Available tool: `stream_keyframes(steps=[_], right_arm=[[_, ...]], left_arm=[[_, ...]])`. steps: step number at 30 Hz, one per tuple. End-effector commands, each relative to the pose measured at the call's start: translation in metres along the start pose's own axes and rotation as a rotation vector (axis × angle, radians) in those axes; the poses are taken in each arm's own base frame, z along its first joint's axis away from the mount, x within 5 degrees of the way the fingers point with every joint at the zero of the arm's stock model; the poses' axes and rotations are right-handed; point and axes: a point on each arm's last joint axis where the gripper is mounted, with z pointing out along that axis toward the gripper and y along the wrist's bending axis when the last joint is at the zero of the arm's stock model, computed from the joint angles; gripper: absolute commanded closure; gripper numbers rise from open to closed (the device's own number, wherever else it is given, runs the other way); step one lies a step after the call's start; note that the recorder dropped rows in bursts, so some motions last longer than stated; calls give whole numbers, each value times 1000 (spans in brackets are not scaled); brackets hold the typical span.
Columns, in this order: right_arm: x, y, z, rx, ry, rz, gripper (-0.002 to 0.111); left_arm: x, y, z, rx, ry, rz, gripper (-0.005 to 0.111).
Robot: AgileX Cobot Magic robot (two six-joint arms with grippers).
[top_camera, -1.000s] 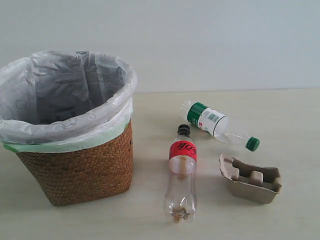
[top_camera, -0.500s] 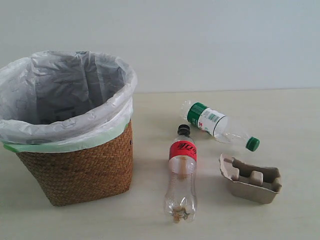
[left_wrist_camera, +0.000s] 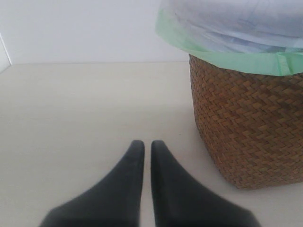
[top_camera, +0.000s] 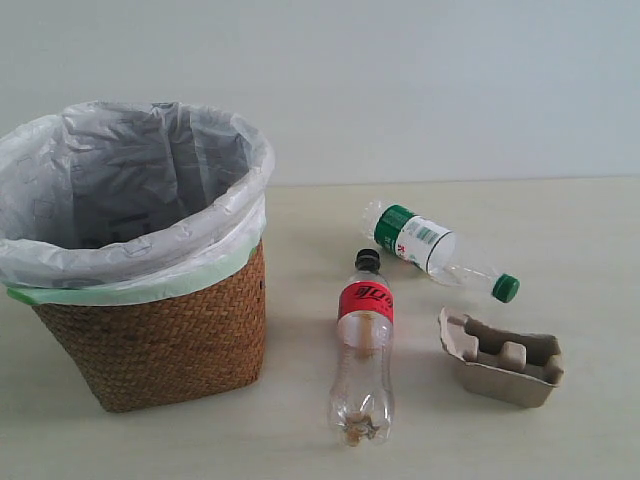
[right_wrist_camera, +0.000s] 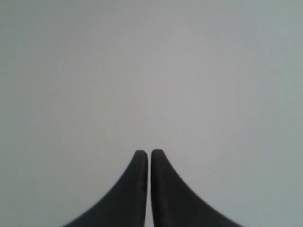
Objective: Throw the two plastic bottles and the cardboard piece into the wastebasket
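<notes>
The wicker wastebasket (top_camera: 160, 335) with its white bag stands at the left of the exterior view. The taller bottle (top_camera: 363, 350), red label and black cap, lies on the table to its right. The shorter bottle (top_camera: 432, 250) with green cap lies farther back. The grey-beige cardboard tray (top_camera: 503, 360) sits right of the tall bottle. Neither gripper shows in the exterior view. My left gripper (left_wrist_camera: 143, 144) is shut and empty above bare table, with the wastebasket (left_wrist_camera: 251, 127) beside it. My right gripper (right_wrist_camera: 144, 152) is shut, empty, facing a plain grey surface.
The table (top_camera: 560, 230) is pale beige, with a plain grey-white wall behind it. Bare tabletop (left_wrist_camera: 71, 118) stretches ahead of the left gripper.
</notes>
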Motion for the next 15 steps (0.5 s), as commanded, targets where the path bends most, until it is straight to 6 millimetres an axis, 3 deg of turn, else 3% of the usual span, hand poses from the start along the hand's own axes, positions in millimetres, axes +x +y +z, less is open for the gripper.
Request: stream_keyframes(steps=[1,6,11,15], right_arm=[[-7,0,33,42,184,-8,108],[0,-3,70,87,405,-23,108],[10,-5,92,102,487,-26,108],[50,-13,116,118,658,-62,108]], left_arm=[[0,-1,0,8,-8,-5,102],[0,-1,0,8,-8,-5,102],[0,-1,0,8,-8,-5,102],[0,-1,0,8,-8,-5,102]])
